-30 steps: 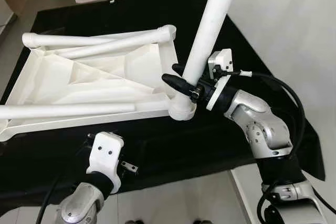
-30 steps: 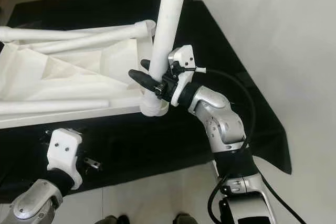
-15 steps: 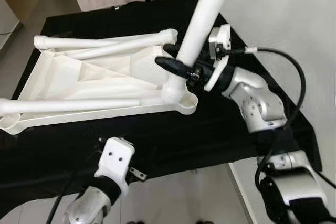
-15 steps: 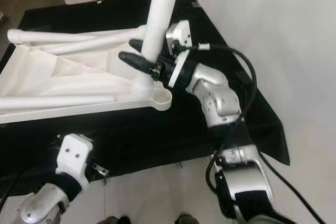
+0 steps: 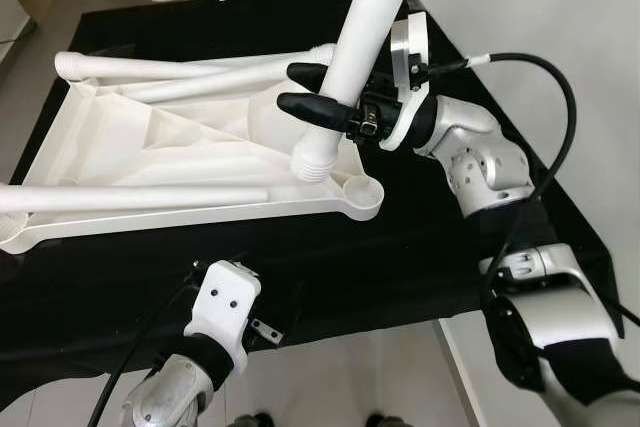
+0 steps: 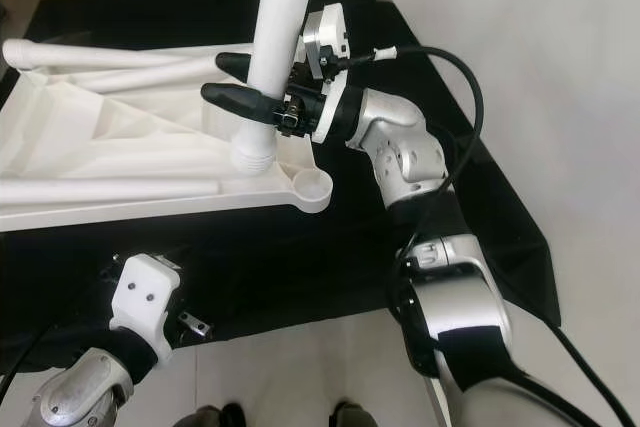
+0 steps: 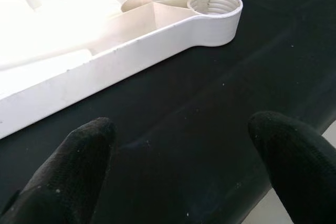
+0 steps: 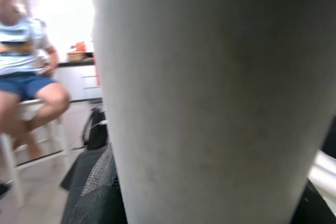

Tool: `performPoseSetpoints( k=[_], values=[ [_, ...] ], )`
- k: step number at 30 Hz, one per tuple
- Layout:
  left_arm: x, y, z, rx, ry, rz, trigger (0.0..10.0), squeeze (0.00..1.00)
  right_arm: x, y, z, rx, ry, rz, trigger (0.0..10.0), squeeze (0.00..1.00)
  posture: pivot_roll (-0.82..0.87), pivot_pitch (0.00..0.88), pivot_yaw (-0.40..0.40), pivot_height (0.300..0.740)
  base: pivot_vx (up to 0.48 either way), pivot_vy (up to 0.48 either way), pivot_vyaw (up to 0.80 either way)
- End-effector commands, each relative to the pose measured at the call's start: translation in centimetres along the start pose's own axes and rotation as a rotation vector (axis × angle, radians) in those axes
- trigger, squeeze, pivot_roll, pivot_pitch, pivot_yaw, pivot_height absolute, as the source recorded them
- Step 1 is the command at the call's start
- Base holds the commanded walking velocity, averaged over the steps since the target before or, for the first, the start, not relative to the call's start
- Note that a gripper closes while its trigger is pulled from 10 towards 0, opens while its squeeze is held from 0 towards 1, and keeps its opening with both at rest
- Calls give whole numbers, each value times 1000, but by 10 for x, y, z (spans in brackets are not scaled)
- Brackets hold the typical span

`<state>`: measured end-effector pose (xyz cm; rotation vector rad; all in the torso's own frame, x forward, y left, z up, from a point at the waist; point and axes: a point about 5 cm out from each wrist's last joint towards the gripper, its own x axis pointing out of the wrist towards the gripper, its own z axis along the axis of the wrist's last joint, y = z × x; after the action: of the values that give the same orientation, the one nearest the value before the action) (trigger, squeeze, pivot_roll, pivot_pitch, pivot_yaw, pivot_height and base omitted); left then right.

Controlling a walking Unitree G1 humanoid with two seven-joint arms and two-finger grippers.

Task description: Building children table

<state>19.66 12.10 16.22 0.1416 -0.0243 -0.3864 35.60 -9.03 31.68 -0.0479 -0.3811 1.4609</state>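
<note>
Left eye view: a white table leg (image 5: pixel 365 37) is held by the right gripper (image 5: pixel 310 102), black fingers clamped on either side of the tube approx. at its lower third. Leg is tilted, top end leaning away from the robot & out of frame; its threaded lower end (image 5: pixel 311 159) hangs just above the upturned white tabletop (image 5: pixel 150 152), inboard of the near-right corner socket (image 5: pixel 362 193), not seated in it. Tabletop is laid underside-up on a black cloth (image 5: pixel 400 247) spread over a table; ribs & compartments are seen across its underside. Three more white legs (image 5: pixel 190 67) are lying across/along the tabletop: two at the far edge, one (image 5: pixel 130 197) along the near edge. The held leg & gripper stand in front of the tabletop's far-right corner, partly hiding it. A black cable (image 5: pixel 540 127) is looped over the right arm.

Left gripper (image 7: pixel 184 166) is held low near the cloth's near edge, fingers spread wide, nothing between them. Left wrist view gives what the head views do not: the thread rings inside the socket (image 7: pixel 214 4), close up, w/ bare cloth between it & the fingertips (image 7: pixel 79 150).

Right wrist view: leg surface (image 8: pixel 210 93) seen close & blurred; beside it, a seated person (image 8: pixel 26 72) on a white stool is made out in the background.
</note>
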Motion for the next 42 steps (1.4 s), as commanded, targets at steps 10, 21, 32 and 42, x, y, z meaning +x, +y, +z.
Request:
performPoseSetpoints(
  k=[10,21,32,42],
  values=[
    [-4,3,5,35,-13,-85,10000,0,21,8,21,-64,-43,233,10000,0,-37,322,52,740,0,0,0],
    [-16,-5,12,42,-27,-131,10000,0,7,-1,35,-114,54,323,10000,0,-8,390,51,740,0,0,0],
    [-25,-8,14,-8,-30,-98,10000,0,-6,-13,37,-150,170,235,10000,0,-1,437,47,740,0,0,0],
    [-30,-11,16,-23,-36,-90,10000,0,-25,-14,42,-129,170,230,10000,0,-4,451,59,740,0,0,0]
  ],
)
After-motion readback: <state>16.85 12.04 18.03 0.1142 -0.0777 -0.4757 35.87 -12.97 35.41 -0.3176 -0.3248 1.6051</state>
